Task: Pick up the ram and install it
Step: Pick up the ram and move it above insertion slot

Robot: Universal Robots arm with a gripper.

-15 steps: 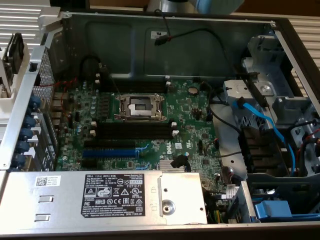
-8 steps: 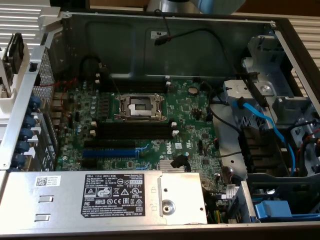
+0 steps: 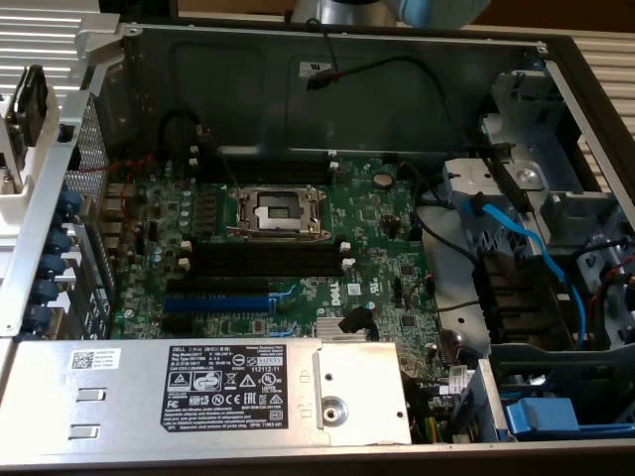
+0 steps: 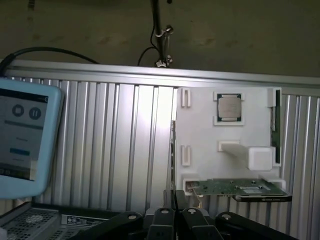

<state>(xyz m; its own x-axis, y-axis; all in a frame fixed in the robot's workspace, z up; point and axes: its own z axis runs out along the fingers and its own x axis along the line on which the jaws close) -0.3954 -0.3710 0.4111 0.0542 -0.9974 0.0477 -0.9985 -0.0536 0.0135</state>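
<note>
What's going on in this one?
A robot arm's gripper, shut and holding nothing, faces a white holder that carries the ram along one edge, plus a processor chip and a green card. The ram is not yet picked up. In the open computer case, the black memory slots look empty.

Ribbed metal table [image 4: 115, 145], white parts holder [image 4: 210, 150] on it, light-blue tablet [image 4: 25, 140], open computer case [image 3: 327, 69].
</note>
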